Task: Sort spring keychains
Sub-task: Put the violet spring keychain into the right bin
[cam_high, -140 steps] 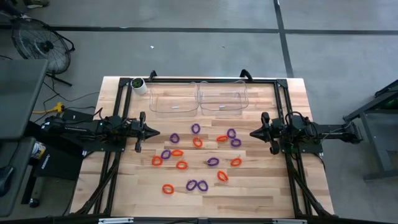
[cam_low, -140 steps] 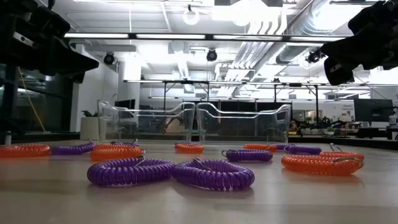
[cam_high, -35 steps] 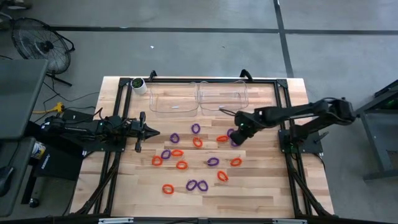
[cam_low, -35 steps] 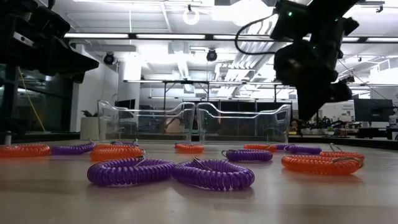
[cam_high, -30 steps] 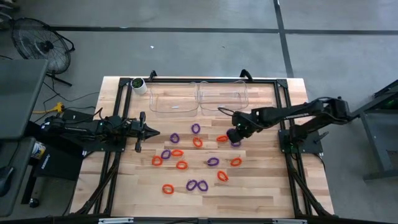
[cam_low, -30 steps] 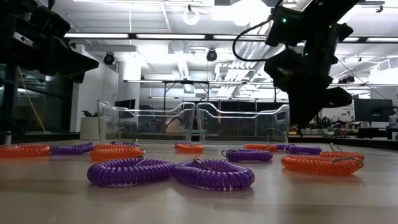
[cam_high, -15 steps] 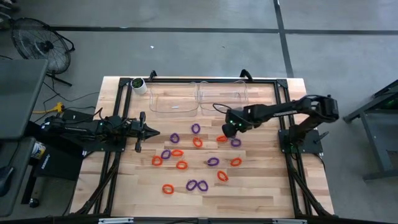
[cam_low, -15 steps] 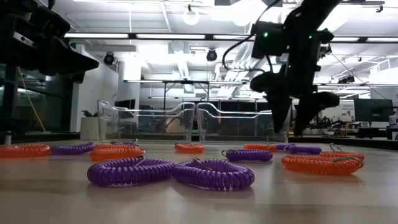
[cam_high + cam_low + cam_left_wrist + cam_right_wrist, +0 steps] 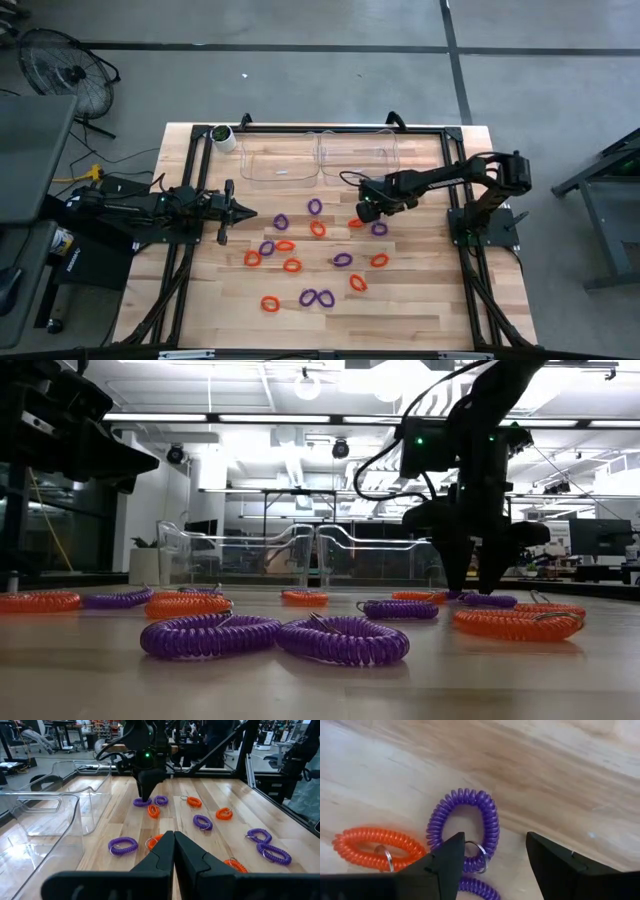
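Several purple and orange spring keychains lie flat on the wooden table (image 9: 420, 300). My right gripper (image 9: 367, 209) hangs open, fingers pointing down, low over a purple keychain (image 9: 465, 827) at the table's middle right. One finger stands over its metal ring (image 9: 479, 851), the other beyond the coil. An orange keychain (image 9: 375, 847) lies right beside that purple one. The low view shows this gripper (image 9: 472, 586) close above the tabletop. My left gripper (image 9: 232, 211) waits shut at the table's left, above the surface, its fingers (image 9: 173, 851) closed together.
Two clear plastic bins (image 9: 281, 162) (image 9: 358, 158) stand side by side at the far edge. A white cup with a plant (image 9: 224, 137) sits at the far left corner. A black frame (image 9: 455, 140) runs around the table. More keychains (image 9: 317, 297) lie toward the near edge.
My right gripper has moved toward the table's left and slightly toward its far edge, come down close to the tabletop and opened its fingers over the purple keychain. The keychains lie as before.
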{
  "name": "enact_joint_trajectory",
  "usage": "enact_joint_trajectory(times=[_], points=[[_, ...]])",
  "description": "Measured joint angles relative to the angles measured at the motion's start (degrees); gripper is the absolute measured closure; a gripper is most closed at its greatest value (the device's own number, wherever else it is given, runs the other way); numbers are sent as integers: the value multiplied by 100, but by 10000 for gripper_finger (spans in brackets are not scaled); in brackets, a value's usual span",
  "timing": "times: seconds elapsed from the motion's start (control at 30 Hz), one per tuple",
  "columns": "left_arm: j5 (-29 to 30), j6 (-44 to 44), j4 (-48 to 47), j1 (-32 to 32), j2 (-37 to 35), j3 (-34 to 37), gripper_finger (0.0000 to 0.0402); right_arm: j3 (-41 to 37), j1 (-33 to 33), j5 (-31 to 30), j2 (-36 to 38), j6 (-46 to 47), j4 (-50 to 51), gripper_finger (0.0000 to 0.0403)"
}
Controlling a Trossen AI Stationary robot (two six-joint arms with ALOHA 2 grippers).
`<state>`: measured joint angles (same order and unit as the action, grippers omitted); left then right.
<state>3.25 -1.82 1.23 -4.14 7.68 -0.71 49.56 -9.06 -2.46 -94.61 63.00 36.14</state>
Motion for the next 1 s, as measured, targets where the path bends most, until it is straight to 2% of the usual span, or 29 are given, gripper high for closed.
enact_joint_trajectory(times=[0.37,0.7,1.0], points=[[0,2,0,0,2,0,399,-224,20,-3,24,157,-36,237],[0,1,0,-2,2,1,399,-238,189,8,20,175,19,316],[0,0,0,-2,1,0,399,-247,273,275,13,169,20,379]])
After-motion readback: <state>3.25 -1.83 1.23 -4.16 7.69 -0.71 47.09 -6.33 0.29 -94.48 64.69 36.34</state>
